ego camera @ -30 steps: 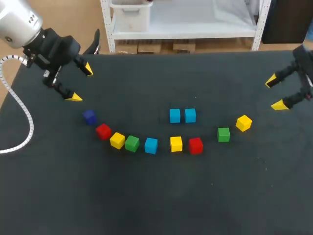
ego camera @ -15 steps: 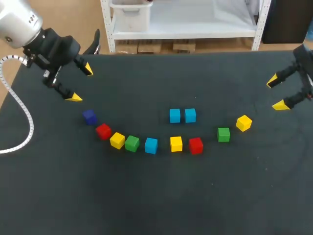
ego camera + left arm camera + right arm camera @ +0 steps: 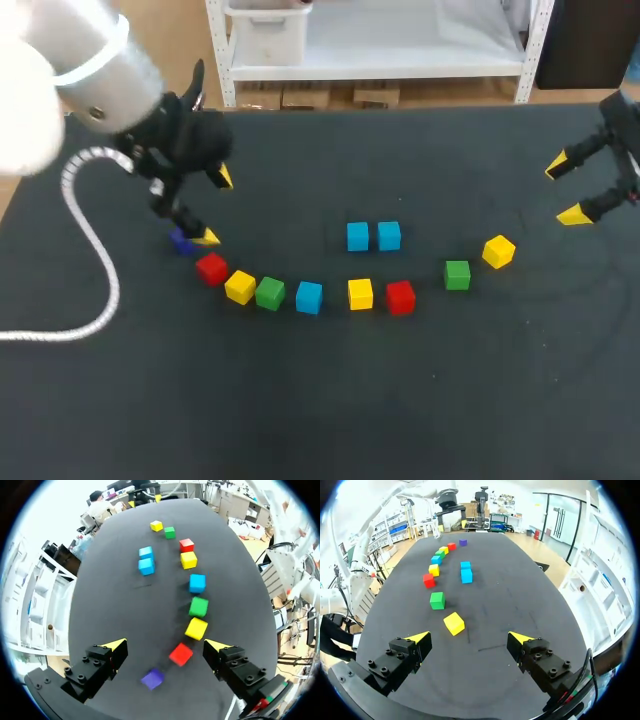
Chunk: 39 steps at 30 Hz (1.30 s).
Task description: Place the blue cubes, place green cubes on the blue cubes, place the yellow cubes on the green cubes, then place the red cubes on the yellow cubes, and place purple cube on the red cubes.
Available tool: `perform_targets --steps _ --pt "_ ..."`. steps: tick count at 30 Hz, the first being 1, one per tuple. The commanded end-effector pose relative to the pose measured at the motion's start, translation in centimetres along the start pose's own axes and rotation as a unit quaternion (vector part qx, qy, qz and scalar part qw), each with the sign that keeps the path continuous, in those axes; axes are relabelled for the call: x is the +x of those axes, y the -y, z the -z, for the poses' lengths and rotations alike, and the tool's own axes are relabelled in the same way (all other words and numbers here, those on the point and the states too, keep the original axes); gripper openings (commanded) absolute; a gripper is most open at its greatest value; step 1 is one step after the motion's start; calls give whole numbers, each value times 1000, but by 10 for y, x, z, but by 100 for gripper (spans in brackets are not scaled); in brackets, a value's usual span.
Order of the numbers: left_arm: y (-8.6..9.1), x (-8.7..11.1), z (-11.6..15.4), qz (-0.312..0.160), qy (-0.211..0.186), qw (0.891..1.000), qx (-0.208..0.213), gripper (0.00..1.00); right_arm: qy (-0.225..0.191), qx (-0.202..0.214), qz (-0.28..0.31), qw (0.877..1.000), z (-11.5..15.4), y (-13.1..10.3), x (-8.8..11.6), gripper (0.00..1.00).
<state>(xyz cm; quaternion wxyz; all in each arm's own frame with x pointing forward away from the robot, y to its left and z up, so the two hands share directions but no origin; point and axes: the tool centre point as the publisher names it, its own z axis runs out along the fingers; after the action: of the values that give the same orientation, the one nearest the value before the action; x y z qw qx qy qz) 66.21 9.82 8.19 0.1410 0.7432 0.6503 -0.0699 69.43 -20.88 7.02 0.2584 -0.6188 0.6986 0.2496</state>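
Cubes lie in a curved row on the black table: purple [image 3: 181,241], red [image 3: 211,269], yellow [image 3: 240,287], green [image 3: 270,293], blue [image 3: 309,297], yellow [image 3: 360,294], red [image 3: 400,297], green [image 3: 457,274], yellow [image 3: 498,251]. Two blue cubes [image 3: 372,236] sit side by side behind the row. My left gripper [image 3: 213,208] hangs open over the row's left end; in its wrist view the left gripper [image 3: 165,645] has the purple cube [image 3: 152,678] and the red cube [image 3: 180,654] under its open fingers. My right gripper [image 3: 563,190] stands open at the right edge, the yellow cube [image 3: 454,623] ahead of it.
The table's [image 3: 330,400] front half is bare black surface. The left arm's white cable [image 3: 95,270] loops over the table's left side. In the right wrist view the green cube [image 3: 437,600] lies just beyond the yellow one.
My left arm has swung right and forward from the table's back-left corner to above the purple cube. The right arm and the cubes have not moved.
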Motion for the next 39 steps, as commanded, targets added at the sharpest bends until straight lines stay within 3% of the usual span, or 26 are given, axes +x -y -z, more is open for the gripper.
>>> perform_targets --steps 1,25,33,39 --pt "12 -17 -15 1 -30 999 -12 100 1 0 0 1000 0 0 0 100" --pt "46 -79 -66 -74 -44 996 37 100 1 0 0 1000 0 0 0 100" --pt "59 -83 -84 -71 -52 995 47 100 1 0 0 1000 0 0 0 100" --pt "59 -78 -97 -53 -52 996 45 100 1 0 0 1000 0 0 0 100"
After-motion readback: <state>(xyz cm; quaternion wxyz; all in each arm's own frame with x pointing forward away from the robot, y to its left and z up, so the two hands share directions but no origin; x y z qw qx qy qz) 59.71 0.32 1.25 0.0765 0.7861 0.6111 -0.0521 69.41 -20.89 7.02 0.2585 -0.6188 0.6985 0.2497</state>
